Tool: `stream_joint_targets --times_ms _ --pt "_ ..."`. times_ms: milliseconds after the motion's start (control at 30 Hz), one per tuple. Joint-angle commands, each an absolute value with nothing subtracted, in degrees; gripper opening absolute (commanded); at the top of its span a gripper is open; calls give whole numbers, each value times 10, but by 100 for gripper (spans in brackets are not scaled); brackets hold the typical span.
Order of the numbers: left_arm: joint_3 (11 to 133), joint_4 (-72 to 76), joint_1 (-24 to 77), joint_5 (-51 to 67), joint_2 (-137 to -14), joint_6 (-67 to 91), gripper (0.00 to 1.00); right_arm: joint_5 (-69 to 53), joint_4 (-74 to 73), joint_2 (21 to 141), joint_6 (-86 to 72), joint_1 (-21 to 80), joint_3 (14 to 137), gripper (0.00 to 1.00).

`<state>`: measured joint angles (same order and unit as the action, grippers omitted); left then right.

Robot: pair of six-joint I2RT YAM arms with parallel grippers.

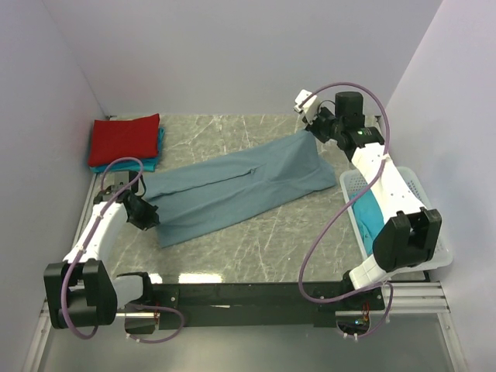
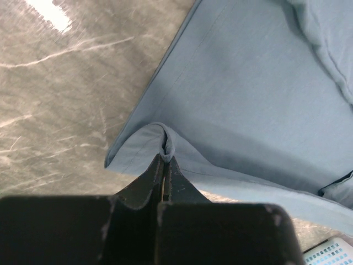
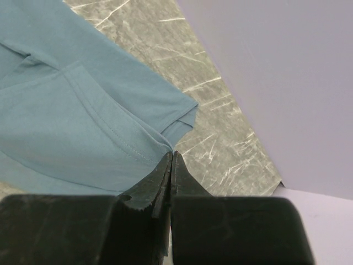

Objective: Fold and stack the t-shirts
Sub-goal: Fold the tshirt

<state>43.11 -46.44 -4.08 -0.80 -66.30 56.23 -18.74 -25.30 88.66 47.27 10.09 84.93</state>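
A slate-blue t-shirt (image 1: 240,182) lies folded lengthwise in a long band across the table. My left gripper (image 1: 149,218) is shut on its near left edge; a pinch of cloth (image 2: 167,144) bulges at the fingertips. My right gripper (image 1: 310,129) is shut on the shirt's far right edge, where the hem (image 3: 157,144) meets the closed tips. A folded red t-shirt (image 1: 124,139) lies on a folded turquoise one (image 1: 159,146) at the far left. Another turquoise shirt (image 1: 373,215) lies in the basket.
A white perforated basket (image 1: 434,240) stands at the right edge, under my right arm; its corner shows in the left wrist view (image 2: 331,254). Pale walls close in the left, back and right sides. The marble tabletop (image 1: 256,240) shows in front of the shirt.
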Motion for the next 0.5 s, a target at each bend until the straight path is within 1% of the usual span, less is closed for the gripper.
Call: stream_joint_targets --times_ms 0,467 --pt "461 -444 -45 -6 -674 548 1 -192 -234 894 461 101 885 0" --pt "461 -439 -57 -18 -683 534 1 -182 -247 947 454 112 934 0"
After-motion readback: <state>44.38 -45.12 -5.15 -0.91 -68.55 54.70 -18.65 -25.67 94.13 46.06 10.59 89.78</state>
